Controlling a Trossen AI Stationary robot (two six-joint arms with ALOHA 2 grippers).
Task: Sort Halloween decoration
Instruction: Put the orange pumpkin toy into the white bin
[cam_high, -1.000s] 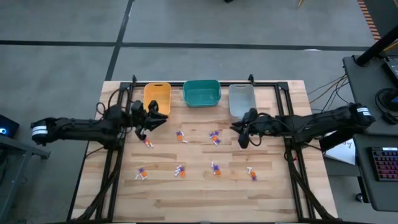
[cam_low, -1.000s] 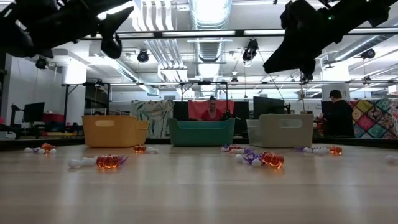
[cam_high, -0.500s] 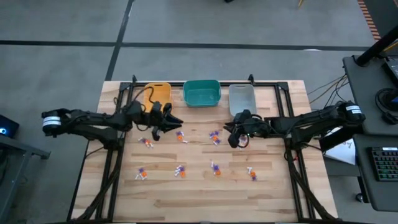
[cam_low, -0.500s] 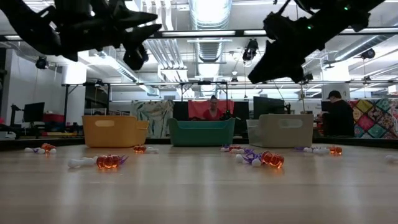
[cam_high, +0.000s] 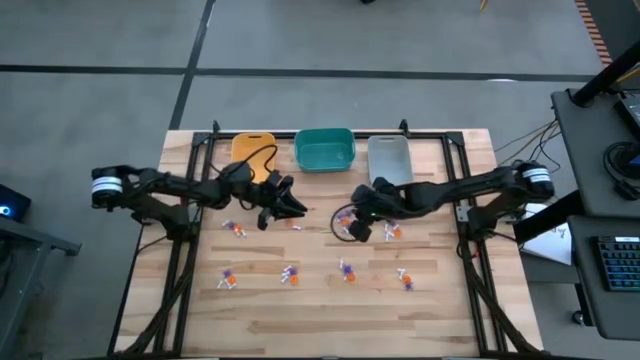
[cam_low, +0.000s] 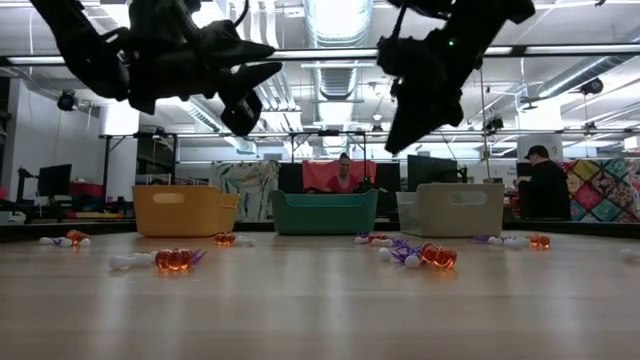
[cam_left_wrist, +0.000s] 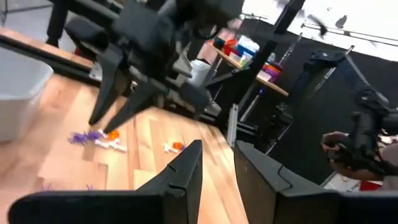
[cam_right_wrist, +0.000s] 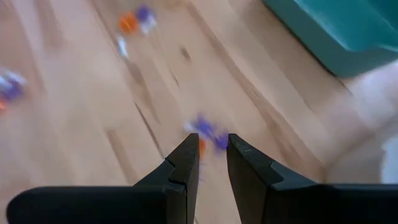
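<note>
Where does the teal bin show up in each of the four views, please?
High view: teal bin at the table's far edge, middle of three bins.
Low view: centre background.
Left wrist view: not in it.
Right wrist view: one corner.
Shared landmark: the grey bin beside it.

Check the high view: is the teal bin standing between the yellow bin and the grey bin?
Yes. The teal bin stands in the row along the table's far edge, with the yellow bin on one side and the grey bin on the other.

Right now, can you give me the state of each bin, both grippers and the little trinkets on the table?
yellow plastic bin: upright, looks empty
teal plastic bin: upright, looks empty
grey plastic bin: upright, looks empty
left gripper: slightly open, holding nothing
right gripper: slightly open, holding nothing
orange, purple and white trinkets: scattered on the wooden table, unsorted
</note>
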